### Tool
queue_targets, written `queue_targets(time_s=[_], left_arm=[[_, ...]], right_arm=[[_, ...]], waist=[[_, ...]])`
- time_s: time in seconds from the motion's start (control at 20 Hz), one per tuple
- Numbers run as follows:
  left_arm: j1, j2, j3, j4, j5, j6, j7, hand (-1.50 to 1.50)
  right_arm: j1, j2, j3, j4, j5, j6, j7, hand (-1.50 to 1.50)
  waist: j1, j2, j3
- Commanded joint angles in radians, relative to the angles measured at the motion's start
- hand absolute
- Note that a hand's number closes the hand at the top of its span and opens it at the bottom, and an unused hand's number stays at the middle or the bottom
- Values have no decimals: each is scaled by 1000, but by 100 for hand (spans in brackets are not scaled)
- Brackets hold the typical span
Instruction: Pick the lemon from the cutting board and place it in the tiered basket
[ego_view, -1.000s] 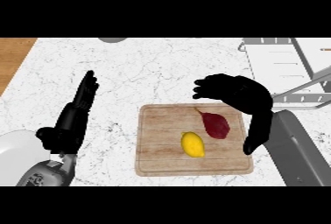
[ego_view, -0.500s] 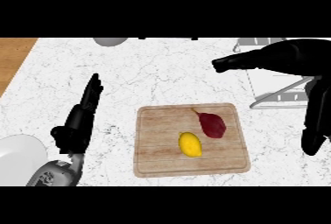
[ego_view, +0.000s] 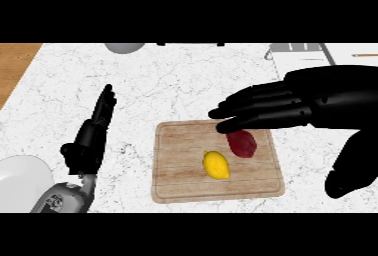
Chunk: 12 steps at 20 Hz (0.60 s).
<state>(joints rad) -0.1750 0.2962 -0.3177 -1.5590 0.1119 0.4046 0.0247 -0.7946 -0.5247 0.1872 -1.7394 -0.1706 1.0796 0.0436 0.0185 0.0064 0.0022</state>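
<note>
Lemon (ego_view: 215, 165) lying untouched on the cutting board (ego_view: 176, 150), my right hand (ego_view: 291, 106) empty above it.
The lemon lies near the board's middle, just beside a dark red vegetable (ego_view: 242, 143) that sits closer to the board's far right corner. My right hand hovers over the board's far right edge, fingers relaxed and barely bent, holding nothing. My left hand (ego_view: 92, 135) rests off the board's left side, fingers straight, also empty.

Noted yellow lemon (ego_view: 215, 165), dark red vegetable (ego_view: 241, 143), pale wood-grained board (ego_view: 177, 150). Recorded white counter (ego_view: 170, 85) with grey marble veining, white plate (ego_view: 22, 175). Logged black left hand (ego_view: 92, 135) and black right hand (ego_view: 295, 105).
</note>
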Motion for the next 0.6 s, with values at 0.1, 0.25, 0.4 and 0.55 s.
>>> queue_targets(time_s=[0.1, 0.25, 0.4, 0.55], left_arm=[[-36, -23, 11, 57, -5, -35, -17, 0], [-5, -63, -12, 33, -46, 6, -16, 0], [-12, -22, 51, 30, -1, -53, -12, 0], [-5, -62, 18, 18, -51, -9, -5, 0]], right_arm=[[-28, 40, 75, 25, 231, 90, -144, -150], [82, 43, 129, -105, 319, 31, -190, -150], [87, 27, 171, -115, 370, 25, -196, -150], [145, -31, 214, -176, 426, 23, -212, -150]], waist=[[6, 4, -1], [-9, -2, -1], [-7, -3, -2], [-13, -5, -1]])
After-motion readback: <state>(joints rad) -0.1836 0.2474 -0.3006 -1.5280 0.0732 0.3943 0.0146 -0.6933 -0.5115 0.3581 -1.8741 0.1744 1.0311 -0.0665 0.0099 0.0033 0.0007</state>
